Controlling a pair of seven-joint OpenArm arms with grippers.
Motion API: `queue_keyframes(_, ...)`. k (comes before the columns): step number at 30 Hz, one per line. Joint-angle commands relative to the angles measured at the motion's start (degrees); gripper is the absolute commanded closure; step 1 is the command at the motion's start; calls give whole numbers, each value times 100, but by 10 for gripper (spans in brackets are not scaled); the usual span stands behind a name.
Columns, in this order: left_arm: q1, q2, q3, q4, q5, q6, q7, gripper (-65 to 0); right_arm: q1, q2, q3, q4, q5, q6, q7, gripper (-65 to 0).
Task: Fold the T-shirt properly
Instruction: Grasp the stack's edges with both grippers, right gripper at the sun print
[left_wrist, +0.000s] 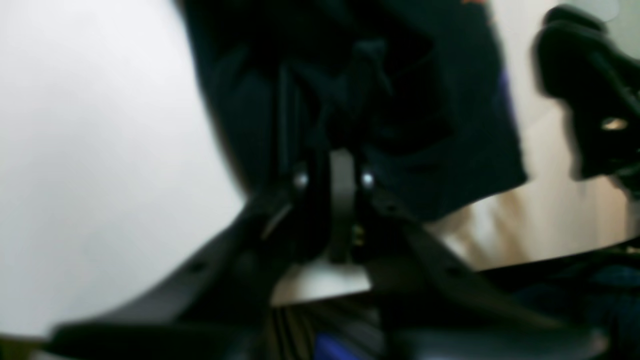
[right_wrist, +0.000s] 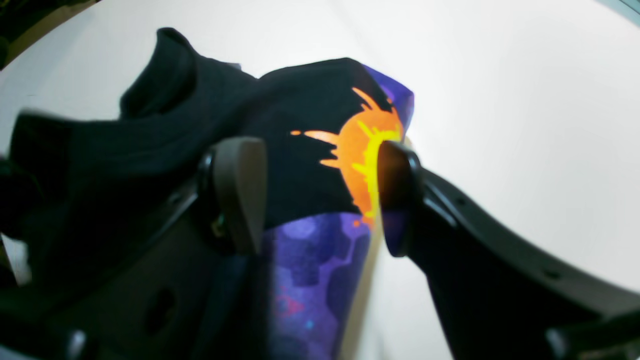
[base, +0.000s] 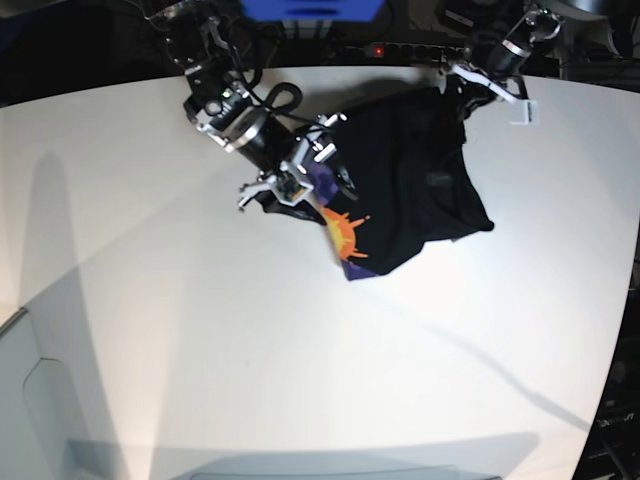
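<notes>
The white table (base: 200, 340) is taking up nearly the whole base view, and the T-shirt (base: 415, 195) is sitting bunched at its far edge, black cloth heaped and hanging in folds, nowhere near flat. Part of the orange sun and purple-blue print is showing on the corner of the T-shirt nearest the table's middle.

On the side of the T-shirt toward the table's far corner, the left gripper (left_wrist: 334, 172) is just starting to open: its jaws are standing almost together, with dark fabric draped right behind them. The left wrist view is blurred, so I cannot tell whether cloth is really caught between them or only lying close.

On the T-shirt's printed side, the right gripper (right_wrist: 320, 195) is hanging released, jaws spread wide. The printed cloth is showing in the gap between its fingers (right_wrist: 240, 195), but nothing is clamped.

As I'm reading it, this is the opening step, getting hold of the garment to lift and spread it; no fold is made yet. The next move is calling for a firm pinch on an edge or shoulder from each side, then pulling apart so the T-shirt lays out flat on the table.
</notes>
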Motion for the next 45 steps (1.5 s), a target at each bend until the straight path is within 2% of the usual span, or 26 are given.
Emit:
queue_keyframes(1, 45, -12, -18, -60, -85, -41, -45, -133, 42, -32, -12, 92, 66, 20, 181, -356)
queue_keyframes(5, 36, -48, -9, -394, -59, -41, -28, -200, 42, -32, -12, 83, 66, 20, 181, -357)
queue_keyframes(11, 124, -74, -27, -192, -103, -41, -28, -263, 42, -41, -21, 83, 66, 20, 181, -357)
queue_keyframes(17, 274, -74, 96, 36, -76, -41, -19, -407, 50, -41, -21, 83, 66, 20, 181, -357)
queue_keyframes(19, 300, -109, 281, 36, -50, -260, -19, -471, 103, -41, -21, 83, 66, 20, 181, -357)
queue_keyframes(21, 326, -250, 413, -25, -41, -753, -19, -520, 112, -41, -21, 48, 75, 20, 181, -357)
queue_keyframes(24, 362, -443, 439, -148, -41, -854, -54, -566, 130, -41, -21, 4, 75, 20, 181, -357)
queue_keyframes(27, 379, -522, 246, -192, -50, -854, -63, -584, 130, -41, -21, -40, 75, 20, 181, -357)
queue_keyframes(36, 318, -478, -598, -218, -103, -854, -36, -584, 130, -50, -21, -75, 75, 20, 181, -357)
queue_keyframes(45, -456, -478, -994, -157, -59, -854, -28, -581, 200, -129, 14, -31, 75, 20, 181, -357)
